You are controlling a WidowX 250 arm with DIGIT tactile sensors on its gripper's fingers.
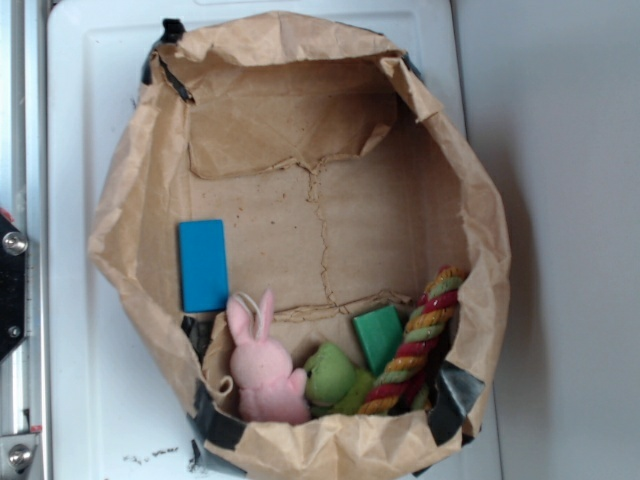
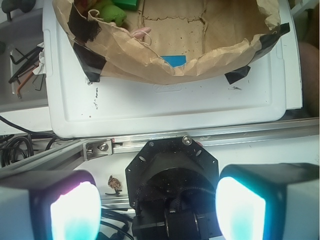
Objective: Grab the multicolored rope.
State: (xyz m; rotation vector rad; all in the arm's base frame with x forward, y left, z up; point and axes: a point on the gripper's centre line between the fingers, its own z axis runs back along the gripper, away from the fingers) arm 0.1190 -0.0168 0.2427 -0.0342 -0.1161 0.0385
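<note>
The multicolored rope [image 1: 415, 345], twisted in red, green, yellow and pink, leans against the right inner wall of a brown paper bag [image 1: 112, 250], at its near right corner. It touches a green block [image 1: 379, 337] and a green plush toy [image 1: 335, 378]. In the exterior view the gripper does not show. In the wrist view my gripper [image 2: 157, 207] is open, its two glowing pads wide apart with nothing between them. It hangs over the robot's black base [image 2: 172, 170], well outside the bag [image 2: 150, 67]. The rope is not clear in the wrist view.
A pink bunny [image 1: 262, 365] lies left of the green plush, and a blue block [image 1: 203, 264] lies flat on the bag floor at left. The bag stands on a white tray [image 1: 80, 150]. An aluminium rail [image 2: 100, 147] and loose tools [image 2: 25, 67] lie beside it.
</note>
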